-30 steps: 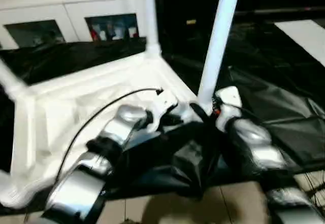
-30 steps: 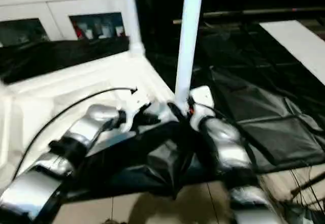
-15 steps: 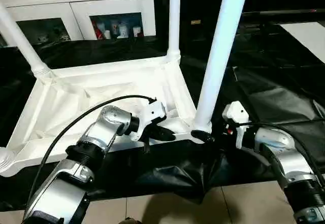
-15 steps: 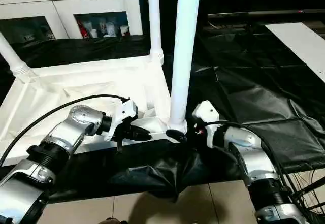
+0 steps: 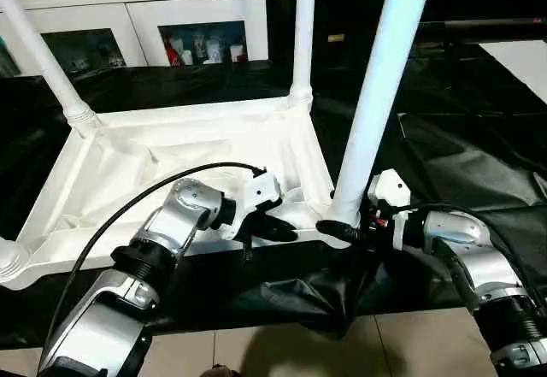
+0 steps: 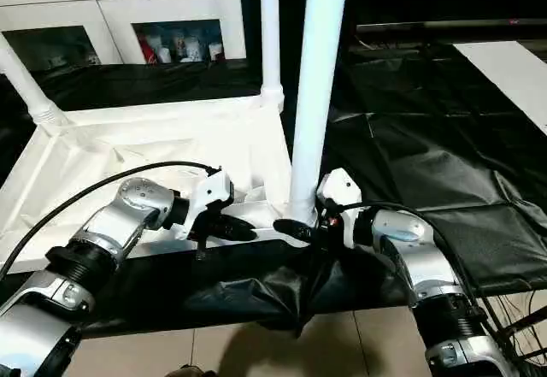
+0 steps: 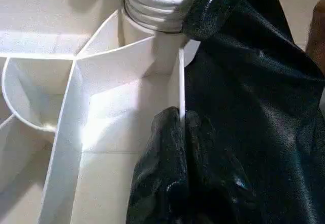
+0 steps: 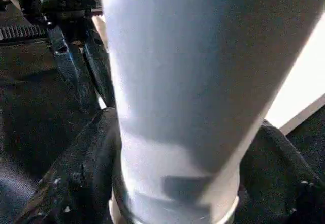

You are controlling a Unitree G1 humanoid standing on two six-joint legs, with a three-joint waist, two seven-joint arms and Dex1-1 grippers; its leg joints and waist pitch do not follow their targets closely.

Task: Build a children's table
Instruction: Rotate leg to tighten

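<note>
Standing upright at frame centre, the smooth white tapered leg (image 5: 376, 112) fills its round socket. Right gripper (image 8: 167, 183) clasps its base. Left gripper (image 7: 175, 132) pinches the ribbed plastic tabletop (image 5: 154, 163) rim.

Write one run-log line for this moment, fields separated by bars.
left gripper: shut on tabletop rim | right gripper: shut on near leg at its base | legs standing: four

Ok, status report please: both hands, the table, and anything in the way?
Left hand pinching tabletop edge wall. Right hand around base of near leg, standing in its corner socket. Black sheet bunched under that corner.
</note>
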